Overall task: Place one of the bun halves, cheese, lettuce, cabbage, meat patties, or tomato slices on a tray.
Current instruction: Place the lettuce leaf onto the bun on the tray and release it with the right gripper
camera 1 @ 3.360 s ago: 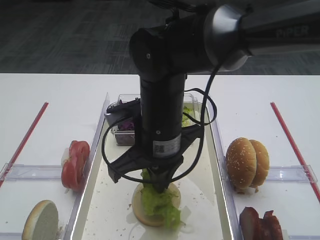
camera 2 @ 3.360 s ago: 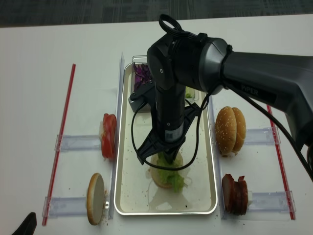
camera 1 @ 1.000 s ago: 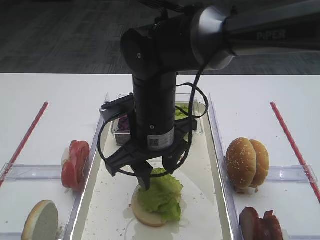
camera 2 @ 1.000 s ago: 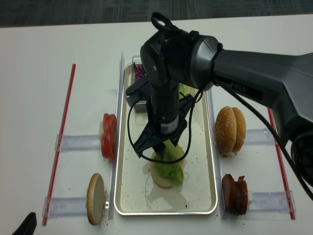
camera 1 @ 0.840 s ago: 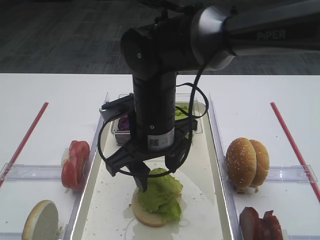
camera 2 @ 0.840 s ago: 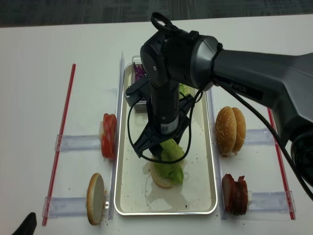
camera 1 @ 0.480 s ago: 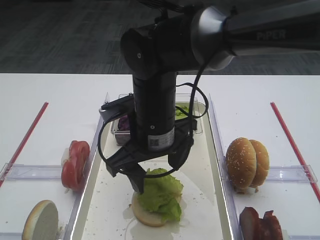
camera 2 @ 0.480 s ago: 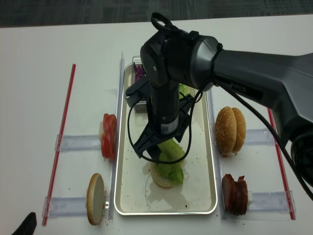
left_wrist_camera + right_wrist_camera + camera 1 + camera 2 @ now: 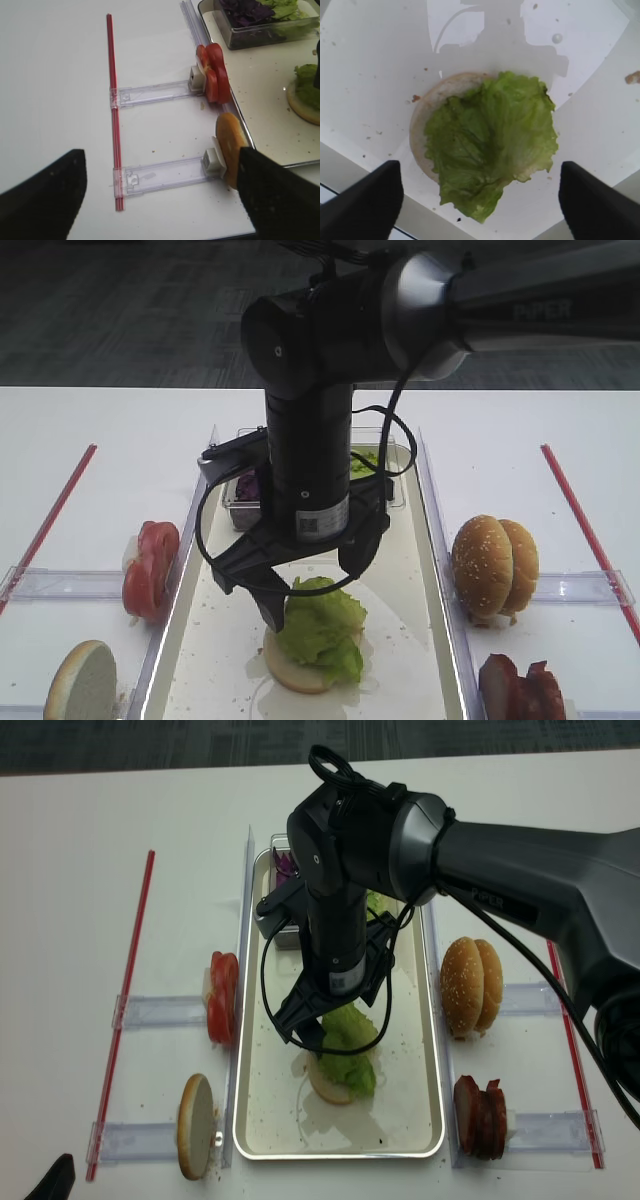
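The right gripper (image 9: pixel 315 585) hangs over the long cream-white tray with a shiny raised rim (image 9: pixel 425 640), its two dark fingers (image 9: pixel 367 200) spread wide and clear of everything. Directly beneath them, between the fingertips in the right wrist view, the crinkly bright green lettuce leaf (image 9: pixel 492 145) lies loose on a round pale bun half (image 9: pixel 427 122) that rests flat on the tray floor; the leaf overhangs the bun's edge on one side. Nothing is pinched.

On the white worktop (image 9: pixel 70 900), left of the tray, bright red tomato slices (image 9: pixel 150 568) stand on edge. Right of it stand sesame-seeded bun halves (image 9: pixel 492 565) and reddish-brown meat patties (image 9: pixel 520 685).
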`<move>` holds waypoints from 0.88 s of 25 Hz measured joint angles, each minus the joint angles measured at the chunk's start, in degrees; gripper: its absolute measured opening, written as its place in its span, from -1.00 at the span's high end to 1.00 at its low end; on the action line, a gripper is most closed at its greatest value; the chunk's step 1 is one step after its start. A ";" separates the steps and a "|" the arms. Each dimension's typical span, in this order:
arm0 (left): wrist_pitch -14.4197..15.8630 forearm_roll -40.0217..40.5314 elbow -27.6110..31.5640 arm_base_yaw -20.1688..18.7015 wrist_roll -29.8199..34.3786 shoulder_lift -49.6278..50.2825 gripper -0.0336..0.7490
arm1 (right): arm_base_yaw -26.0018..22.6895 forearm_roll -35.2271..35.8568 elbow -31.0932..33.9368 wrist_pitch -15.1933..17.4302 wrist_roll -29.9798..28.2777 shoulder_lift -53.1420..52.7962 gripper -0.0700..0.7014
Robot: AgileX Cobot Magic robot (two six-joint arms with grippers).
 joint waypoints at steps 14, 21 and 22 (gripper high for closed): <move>0.00 0.00 0.00 0.00 0.00 0.00 -0.53 | 0.00 -5.11 -8.00 0.33 0.82 0.00 -0.86; 0.00 0.00 0.00 0.00 0.00 0.00 -0.53 | 0.00 -8.40 -11.56 0.66 1.43 0.00 -0.86; 0.00 0.00 0.00 0.00 0.00 0.00 -0.53 | 0.00 -9.27 -11.56 0.66 1.81 0.00 -0.86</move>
